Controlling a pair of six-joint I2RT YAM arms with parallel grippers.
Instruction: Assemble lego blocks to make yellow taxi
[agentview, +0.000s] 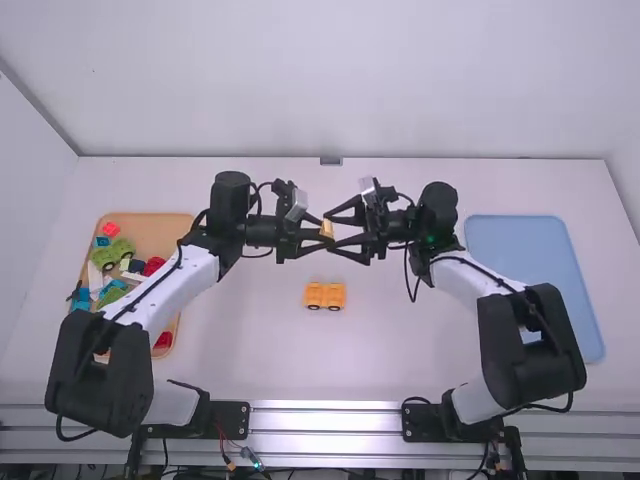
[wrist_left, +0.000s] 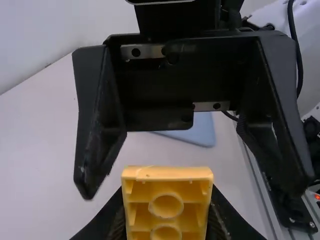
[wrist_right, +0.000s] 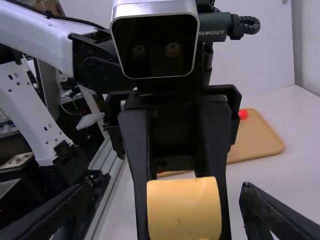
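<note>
Where my left gripper (agentview: 319, 236) meets the yellow block (wrist_left: 167, 173): fingers closed on the piece, one on each side, block gripped between the tips.
Yellow block, faces: hollow side with round tubes towards my left wrist camera; smooth side towards my right.
Yellow block, position: held up above the white table (agentview: 260, 350), between my two arms.
Right gripper (agentview: 333, 231): fingers spread wide, one either side of the block, with a gap between each finger and the piece; nothing gripped.
Yellow car base (agentview: 325, 296): on the table, near the middle, nearer the arm bases than the held block; dark wheels at its lower edge.
Wooden tray (agentview: 165, 232): on my left; green pieces (agentview: 119, 249), red pieces (agentview: 153, 266) and others inside.
Blue tray (agentview: 512, 238): on my right, partly behind my right arm.
</note>
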